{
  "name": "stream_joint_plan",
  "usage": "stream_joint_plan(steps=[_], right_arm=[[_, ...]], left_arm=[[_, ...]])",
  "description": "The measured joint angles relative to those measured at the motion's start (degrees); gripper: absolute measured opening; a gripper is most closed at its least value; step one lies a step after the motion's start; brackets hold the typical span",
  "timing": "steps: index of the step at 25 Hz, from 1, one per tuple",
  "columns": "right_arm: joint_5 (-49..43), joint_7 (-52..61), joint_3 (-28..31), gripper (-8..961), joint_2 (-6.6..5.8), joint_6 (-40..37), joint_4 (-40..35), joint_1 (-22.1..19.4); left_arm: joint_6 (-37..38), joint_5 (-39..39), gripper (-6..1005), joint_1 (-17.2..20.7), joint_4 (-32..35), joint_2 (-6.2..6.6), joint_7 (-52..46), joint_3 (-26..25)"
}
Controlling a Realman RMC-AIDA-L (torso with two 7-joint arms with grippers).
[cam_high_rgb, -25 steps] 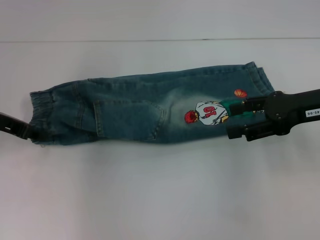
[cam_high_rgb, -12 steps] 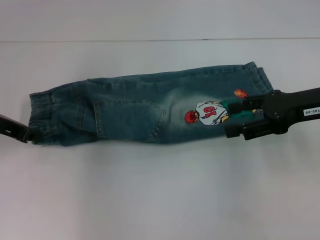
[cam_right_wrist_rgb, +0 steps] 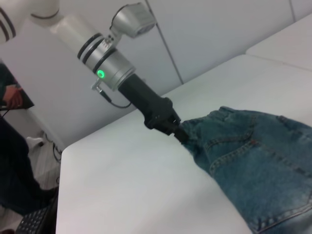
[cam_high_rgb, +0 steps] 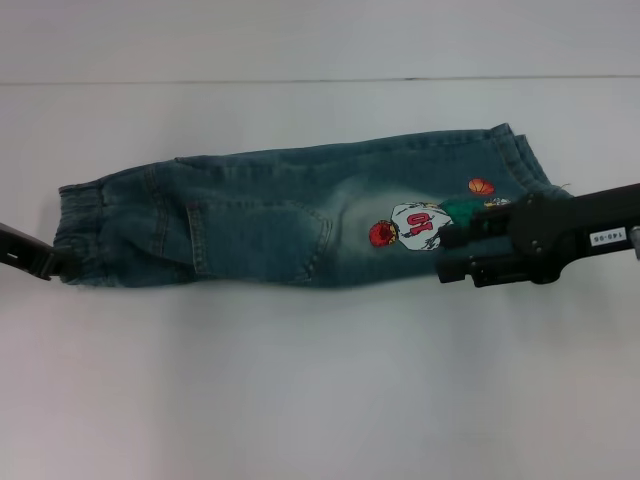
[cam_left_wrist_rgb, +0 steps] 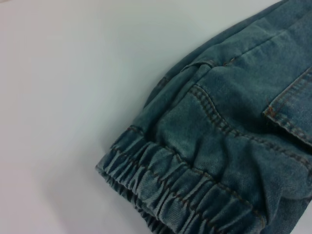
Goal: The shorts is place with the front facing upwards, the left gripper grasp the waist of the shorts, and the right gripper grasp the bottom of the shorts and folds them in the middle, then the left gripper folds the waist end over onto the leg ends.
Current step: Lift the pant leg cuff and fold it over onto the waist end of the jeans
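Observation:
The blue denim shorts lie folded lengthwise on the white table, a long strip running left to right in the head view. The gathered waist is at the left end, seen close up in the left wrist view. My left gripper is at the waist's near corner, shut on the fabric; the right wrist view shows it pinching the waist. The leg ends are at the right. My right gripper hovers open over the shorts beside the cartoon print.
The white table extends in front of the shorts, and a seam line runs across it behind them. In the right wrist view a person and a keyboard are beyond the table's edge, at the left.
My right gripper has shifted slightly left over the print and its arm has dropped lower. The left gripper has risen a little. The shorts stay in place.

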Motion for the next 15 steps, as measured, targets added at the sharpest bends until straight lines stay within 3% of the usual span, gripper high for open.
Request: stream_joint_plan(steps=[5,10,13,15], right_arm=[[-0.08,-0.17,-0.71,676,0.30,1.21,0.00,0.14],[-0.12,-0.19,-0.72,432,0.59,2.17,0.00,0.22],[-0.13,-0.22,-0.72,182,0.77,2.78,0.00,0.25],[0.03,-0.63,-0.54,121,0.95,2.95,0.02,0.26]], left_arm=[[0.55,-0.01,34,-0.17,0.36,0.00,0.05,0.00],[1.39,-0.01,33,-0.10,1.45,0.00,0.11,0.00],[2.46,-0.02,33,-0.25,2.02,0.02,0.11,-0.26],[3.25,-0.06,34,-0.26,2.90,0.03,0.12,-0.28]])
